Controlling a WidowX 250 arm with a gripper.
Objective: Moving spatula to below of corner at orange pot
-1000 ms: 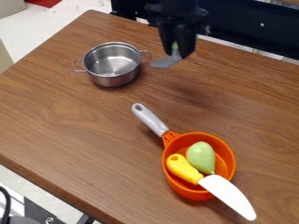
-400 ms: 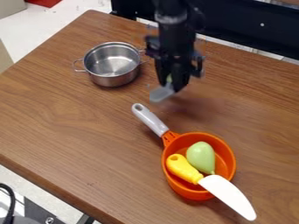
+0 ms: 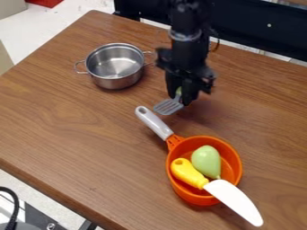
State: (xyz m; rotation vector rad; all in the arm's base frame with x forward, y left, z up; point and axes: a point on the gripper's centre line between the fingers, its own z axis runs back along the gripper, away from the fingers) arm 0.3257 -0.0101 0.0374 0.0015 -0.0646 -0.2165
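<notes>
Pinching the spatula (image 3: 168, 106), the pincer (image 3: 184, 96) is closed on its handle—the grey slotted blade sticks out below, towards the left edge of the bench (image 3: 72, 126), near the handle tip of the orange pot (image 3: 195, 196). Beyond—near the far left corner—sits a steel pot (image 3: 118, 83).

Brown wood-grain table (image 3: 78, 130) | pale floor (image 3: 60, 24) | red item (image 3: 45, 2), upper left
</notes>
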